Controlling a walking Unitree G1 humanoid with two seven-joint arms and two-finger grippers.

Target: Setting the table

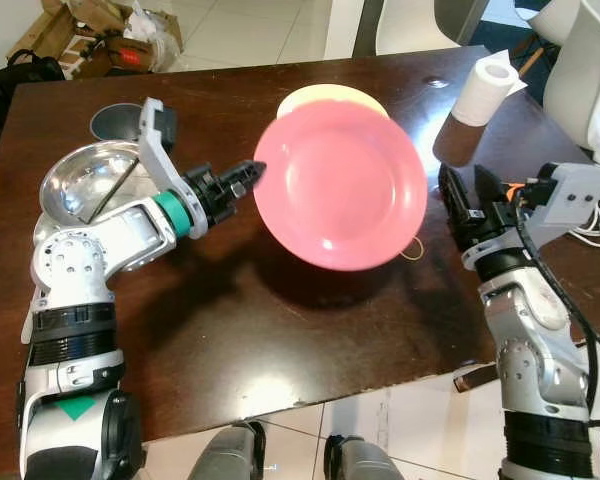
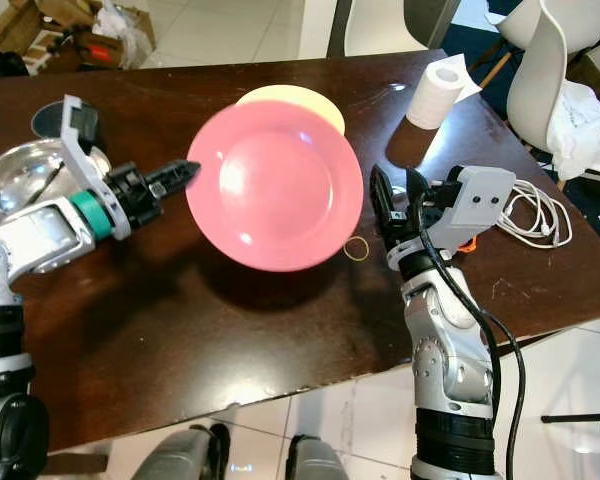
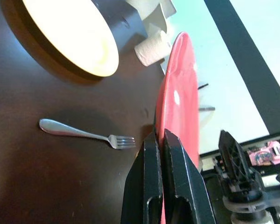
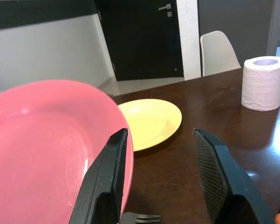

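Pink plate (image 1: pixel 342 185) mid-frame, rim clamped in my left gripper (image 1: pixel 248 178); my right gripper (image 1: pixel 467 200) gapes beside its right edge.

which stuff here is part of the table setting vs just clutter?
Job:
pink plate, held up by left gripper
right gripper, open beside the plate
yellow plate
fork

Clutter:
paper roll
steel bowl
rubber band
white cable
chairs
boxes on the floor

No legible text or labels
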